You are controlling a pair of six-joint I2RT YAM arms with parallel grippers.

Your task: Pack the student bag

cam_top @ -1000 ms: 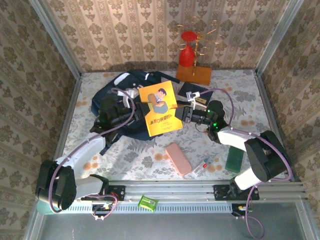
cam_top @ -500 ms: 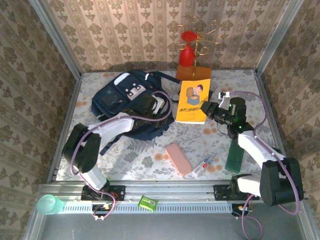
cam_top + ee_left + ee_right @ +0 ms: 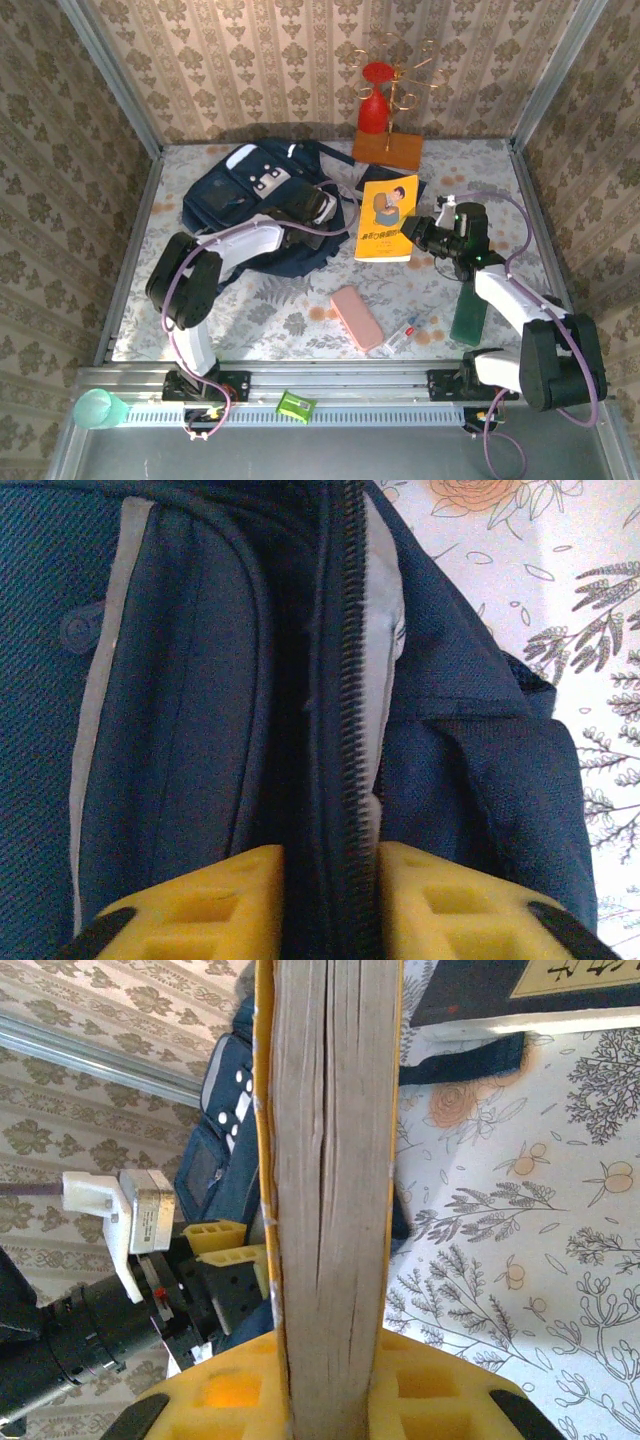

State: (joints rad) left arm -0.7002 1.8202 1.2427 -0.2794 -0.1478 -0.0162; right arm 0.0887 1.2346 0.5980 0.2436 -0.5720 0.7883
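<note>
Student bag (image 3: 240,195): far left of table, lying flat. Left gripper (image 3: 318,206) at its right side, pads clamped on zip seam (image 3: 345,730).
Yellow book (image 3: 389,218): just right of bag, pinched edge-on in right gripper (image 3: 420,232).
Wooden stand (image 3: 388,150) with red vase (image 3: 374,100): far centre.
Dark book (image 3: 520,985): beyond yellow book.
Pink case (image 3: 357,317), green box (image 3: 468,318), pen (image 3: 405,332): near side, well apart from bag.

Matt, coarse-woven cloth is seen on the student bag (image 3: 180,680); rough paper edges on the yellow book (image 3: 330,1160).
</note>
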